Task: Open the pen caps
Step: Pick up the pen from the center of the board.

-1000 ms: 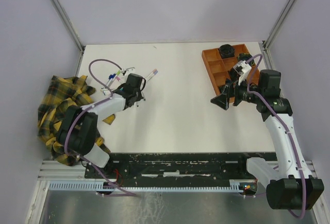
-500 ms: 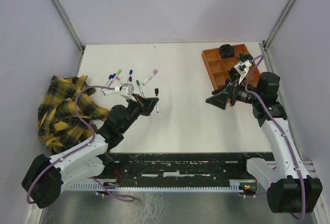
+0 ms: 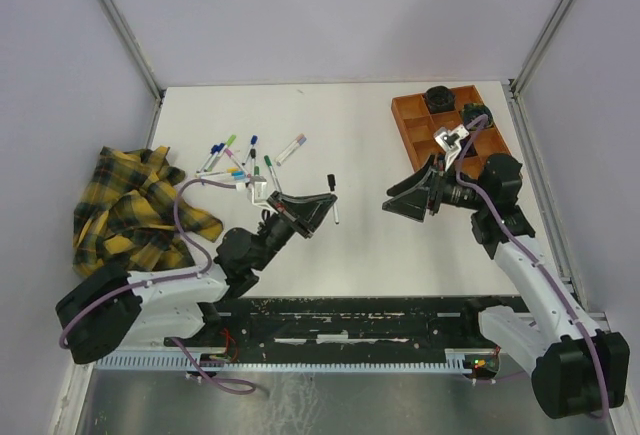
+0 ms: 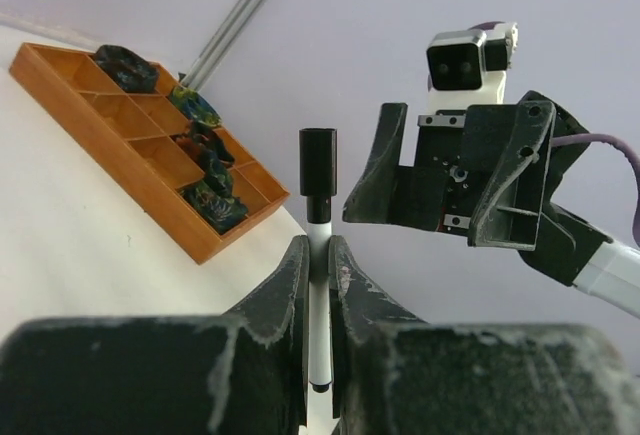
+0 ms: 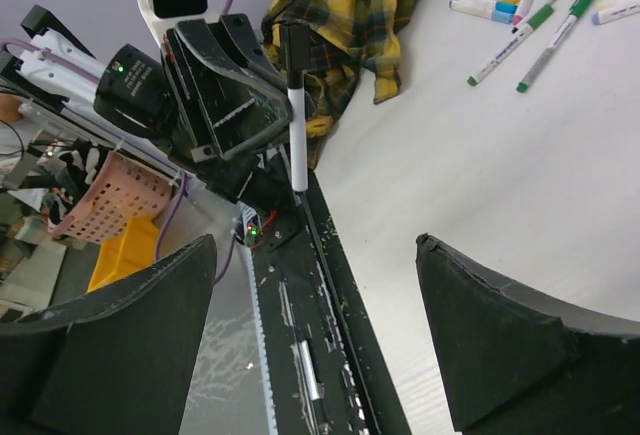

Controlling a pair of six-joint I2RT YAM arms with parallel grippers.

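My left gripper (image 3: 322, 205) is shut on a thin white pen (image 4: 318, 290) and holds it above the table, its black cap (image 4: 318, 160) pointing away from the fingers. The same pen (image 5: 297, 130) and cap (image 5: 293, 47) show in the right wrist view, held upright by the left gripper (image 5: 230, 85). My right gripper (image 3: 405, 193) is wide open and empty, facing the capped pen from the right with a gap between them; it also shows in the left wrist view (image 4: 440, 180). Several more capped pens (image 3: 245, 157) lie at the back left, with blue, green, pink and purple caps.
An orange compartment tray (image 3: 412, 135) with black round objects (image 3: 437, 98) stands at the back right, behind the right arm. A yellow plaid cloth (image 3: 130, 210) lies at the left edge. A black rail (image 3: 350, 320) runs along the near edge.
My left arm has lifted the black-capped pen off the pile and carried it right toward the middle. My open right gripper has moved left toward it.
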